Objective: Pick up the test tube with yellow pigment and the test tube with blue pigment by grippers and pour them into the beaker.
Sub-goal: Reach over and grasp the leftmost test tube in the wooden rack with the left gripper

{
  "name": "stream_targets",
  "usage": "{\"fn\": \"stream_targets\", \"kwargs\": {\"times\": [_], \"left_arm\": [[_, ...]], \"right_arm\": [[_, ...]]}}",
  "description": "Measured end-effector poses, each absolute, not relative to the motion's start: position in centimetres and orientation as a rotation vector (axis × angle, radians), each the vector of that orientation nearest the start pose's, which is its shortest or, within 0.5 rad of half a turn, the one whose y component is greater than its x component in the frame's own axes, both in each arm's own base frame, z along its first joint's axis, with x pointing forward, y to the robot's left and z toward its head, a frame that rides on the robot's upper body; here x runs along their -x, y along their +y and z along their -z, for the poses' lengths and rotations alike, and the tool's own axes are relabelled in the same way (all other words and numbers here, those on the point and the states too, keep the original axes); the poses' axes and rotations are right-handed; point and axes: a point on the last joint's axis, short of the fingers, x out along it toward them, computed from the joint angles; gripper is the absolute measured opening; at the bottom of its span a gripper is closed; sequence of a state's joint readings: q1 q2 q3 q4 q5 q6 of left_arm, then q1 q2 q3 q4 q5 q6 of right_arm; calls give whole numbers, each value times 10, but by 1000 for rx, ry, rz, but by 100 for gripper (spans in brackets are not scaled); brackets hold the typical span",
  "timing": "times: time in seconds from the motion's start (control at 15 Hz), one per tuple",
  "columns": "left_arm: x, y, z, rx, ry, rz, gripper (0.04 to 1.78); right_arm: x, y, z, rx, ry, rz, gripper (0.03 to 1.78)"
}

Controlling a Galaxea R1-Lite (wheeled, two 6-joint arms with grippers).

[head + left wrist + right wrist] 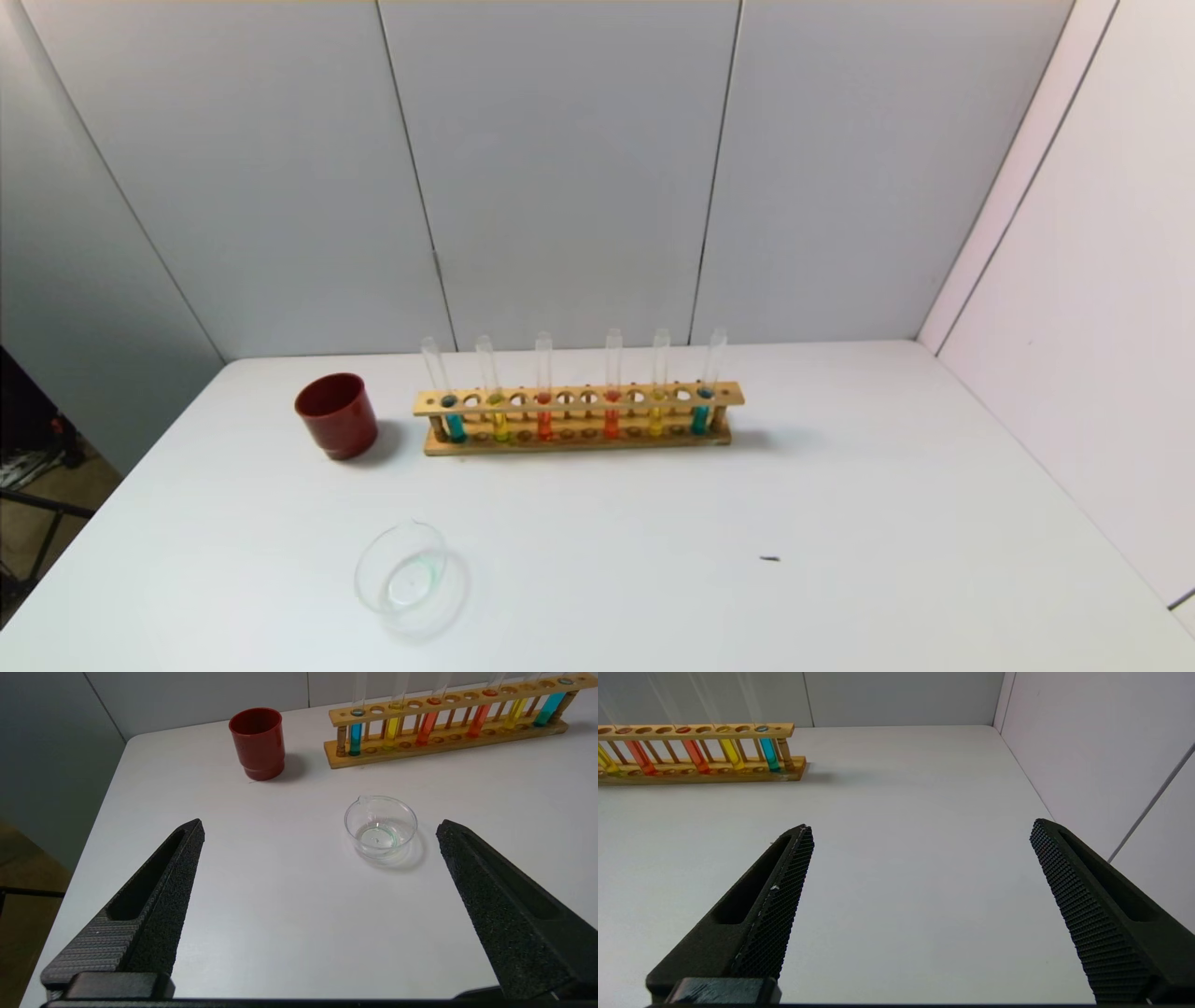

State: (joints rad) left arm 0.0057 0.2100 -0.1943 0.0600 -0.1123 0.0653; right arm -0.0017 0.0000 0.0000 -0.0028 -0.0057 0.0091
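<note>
A wooden rack (579,399) at the back of the table holds several tubes. The test tube with yellow pigment (500,427) (394,725) stands second from the rack's left end. The test tube with blue pigment (700,420) (770,753) stands at the right end. Nearer me, at front left, sits the clear glass beaker (373,579) (380,847) with a faint green ring at its bottom. My left gripper (321,822) hangs open over bare table short of the beaker. My right gripper (920,824) is open above the table's right side. Neither gripper shows in the head view.
A dark red cup (336,415) (258,742) stands left of the rack. The rack also holds a teal tube, two orange-red tubes and a golden-yellow tube. A small dark speck (769,559) lies at front right. Panel walls (1087,742) close the table's back and right.
</note>
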Motion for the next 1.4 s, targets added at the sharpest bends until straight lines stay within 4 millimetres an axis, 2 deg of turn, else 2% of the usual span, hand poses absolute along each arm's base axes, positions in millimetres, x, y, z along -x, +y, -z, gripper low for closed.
{"fn": "stream_targets", "kwargs": {"times": [0.13, 0.33, 0.53, 1.0, 1.4], "left_arm": [[5, -3, -151, -58, 82, 143, 175], [-24, -4, -182, -52, 95, 188, 175], [-59, -5, -197, -39, 123, 213, 175], [-141, -25, -204, 43, 208, 292, 175], [-205, -46, -192, 62, 209, 285, 175]], "right_arm": [[23, 0, -76, -9, -3, 7, 170], [23, 0, -76, -9, -3, 7, 170], [23, 0, -76, -9, -3, 7, 170], [23, 0, -76, -9, -3, 7, 170], [23, 0, -76, -9, -2, 7, 170]]}}
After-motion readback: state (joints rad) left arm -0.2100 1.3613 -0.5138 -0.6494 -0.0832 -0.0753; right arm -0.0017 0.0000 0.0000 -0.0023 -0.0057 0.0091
